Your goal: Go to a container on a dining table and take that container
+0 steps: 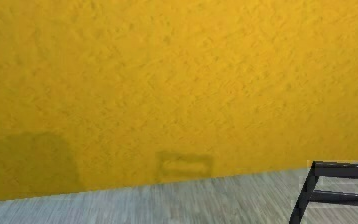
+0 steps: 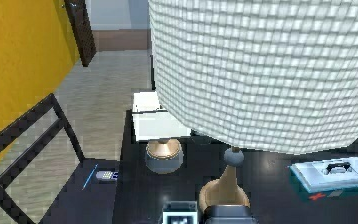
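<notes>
Arm side view: lampshade (image 2: 267, 70) above table (image 2: 279, 188)

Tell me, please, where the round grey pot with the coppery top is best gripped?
Probably the coppery top of the round grey pot, from the arm side view's left: it stands upright on the dark table, and the wooden lamp base crowds its right.

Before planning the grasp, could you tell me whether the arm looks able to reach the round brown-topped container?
Probably yes: the container stands on the dark table just beyond the arm's end, with bare tabletop between; the lamp base stands off to one side.
</notes>
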